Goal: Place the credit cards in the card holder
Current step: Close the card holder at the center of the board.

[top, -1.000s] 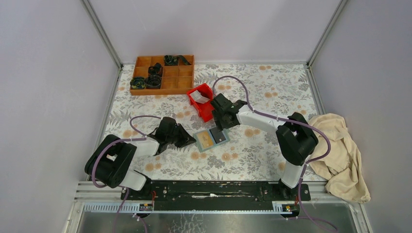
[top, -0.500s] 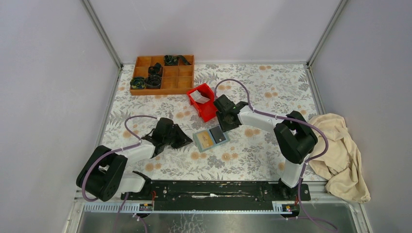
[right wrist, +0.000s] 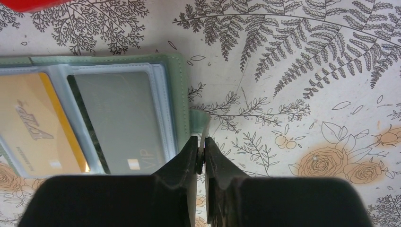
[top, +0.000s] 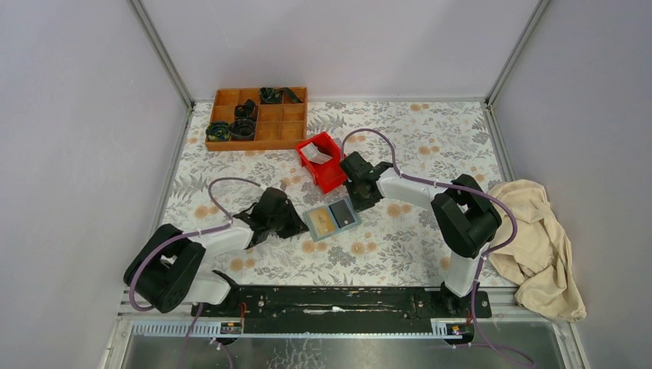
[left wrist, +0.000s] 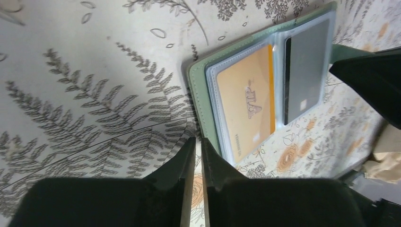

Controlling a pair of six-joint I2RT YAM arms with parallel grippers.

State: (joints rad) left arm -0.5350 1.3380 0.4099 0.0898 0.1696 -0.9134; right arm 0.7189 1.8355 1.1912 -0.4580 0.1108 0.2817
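- The right gripper point(right wrist: 203, 150) has its jaws pinched tight on the thin green closure tab point(right wrist: 204, 124) that curls up from the right edge of the card holder point(right wrist: 181, 94).
- The left gripper point(left wrist: 198, 145) is nearly closed, with only a thin slit between the jaws and nothing in it. Its tips sit low at the card holder's left edge; I can't tell whether they touch it.
- The card holder lies open and flat in the middle of the table point(top: 430, 138), between the two grippers.
- A yellow-tan card point(left wrist: 246, 104) sits in its left clear pocket and a dark grey card point(left wrist: 307, 71) in its right one.
- Just beyond the card holder, on the far side, stands a red bin point(top: 330, 183) with a whitish card point(top: 316, 153) tilted inside it.
- At the far left corner lies a wooden tray point(top: 273, 132) with black parts in some compartments.
- A beige cloth point(top: 538, 238) lies heaped off the table's right edge.
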